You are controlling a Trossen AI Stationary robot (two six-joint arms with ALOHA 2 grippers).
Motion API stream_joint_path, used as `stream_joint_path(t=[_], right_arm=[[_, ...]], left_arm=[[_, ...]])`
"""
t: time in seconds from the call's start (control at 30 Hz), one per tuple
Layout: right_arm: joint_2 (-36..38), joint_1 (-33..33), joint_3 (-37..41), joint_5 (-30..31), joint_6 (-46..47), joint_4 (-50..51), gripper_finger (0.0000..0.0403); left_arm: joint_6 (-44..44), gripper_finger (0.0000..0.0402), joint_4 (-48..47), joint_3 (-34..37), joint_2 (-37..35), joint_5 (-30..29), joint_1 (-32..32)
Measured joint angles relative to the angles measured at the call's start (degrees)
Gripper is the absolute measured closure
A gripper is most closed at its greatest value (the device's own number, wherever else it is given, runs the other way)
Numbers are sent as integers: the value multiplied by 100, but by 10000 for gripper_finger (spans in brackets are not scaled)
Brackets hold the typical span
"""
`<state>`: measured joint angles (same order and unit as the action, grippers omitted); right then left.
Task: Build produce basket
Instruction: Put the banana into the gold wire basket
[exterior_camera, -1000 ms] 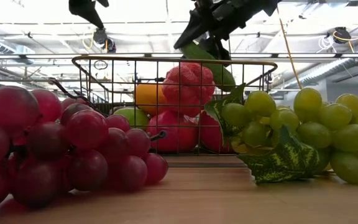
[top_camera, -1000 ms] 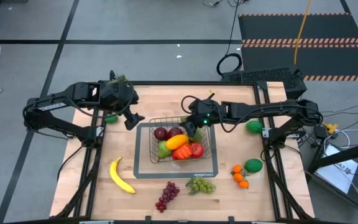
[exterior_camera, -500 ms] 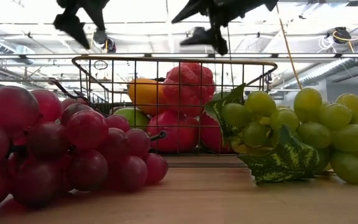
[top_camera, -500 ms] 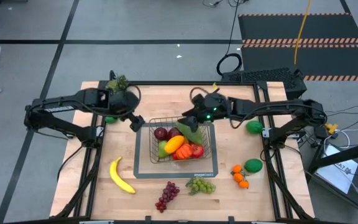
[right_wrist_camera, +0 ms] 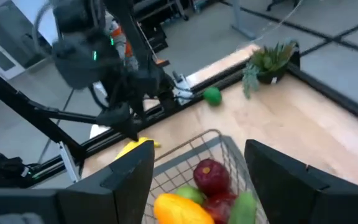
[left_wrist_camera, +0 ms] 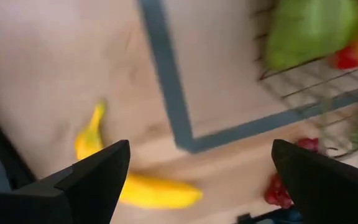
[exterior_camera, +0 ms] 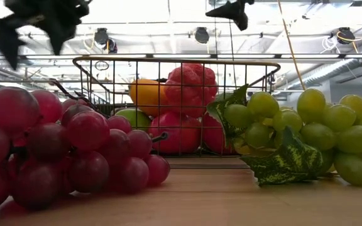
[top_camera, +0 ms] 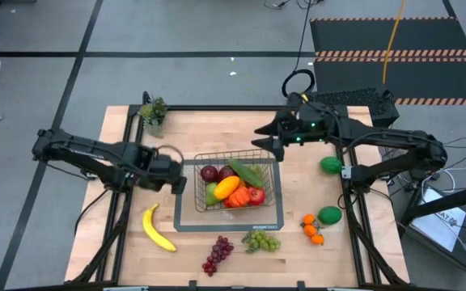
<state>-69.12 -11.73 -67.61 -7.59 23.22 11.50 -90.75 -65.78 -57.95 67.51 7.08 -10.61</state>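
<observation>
Basket: the wire basket (top_camera: 231, 184) sits mid-counter on its dark grey base, and I now count a cucumber (top_camera: 247, 173) lying across its far right corner, on top of the dark red apple (top_camera: 209, 173), the orange-yellow fruit (top_camera: 228, 186), a green pear (top_camera: 213, 195) and the red pieces (top_camera: 249, 196).

What changed: a second ago my right gripper (top_camera: 268, 139) was low over that corner with the cucumber between its fingers; now the cucumber rests in the basket and the gripper has pulled back toward the far edge of the counter, fingers apart and empty.

Meaning for the task: I read this as one more item delivered, with the basket mostly filled.

Left arm: my left gripper (top_camera: 174, 175) has swung from the far left of the counter to just beside the basket's left wall, fingers spread wide with nothing in them; its wrist view looks down on the banana (left_wrist_camera: 126, 180), which I judge the likely next pick.

Still out on the counter: banana, red grapes (top_camera: 216, 254), green grapes (top_camera: 262, 241), small oranges (top_camera: 312, 229), two green balls (top_camera: 329, 215) on the right, all unmoved since the earlier frame.
</observation>
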Motion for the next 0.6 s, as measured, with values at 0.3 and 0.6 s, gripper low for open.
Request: stream_joint_path(t=[0.3,0.6], right_arm=[[382,-74,2,-66,-165,597,156],[602,-74,2,-320,-560,896,156]], left_arm=[[-2360,9,11,413,0,47,-1165],[-4136,9,934,950,0,45,-2033]])
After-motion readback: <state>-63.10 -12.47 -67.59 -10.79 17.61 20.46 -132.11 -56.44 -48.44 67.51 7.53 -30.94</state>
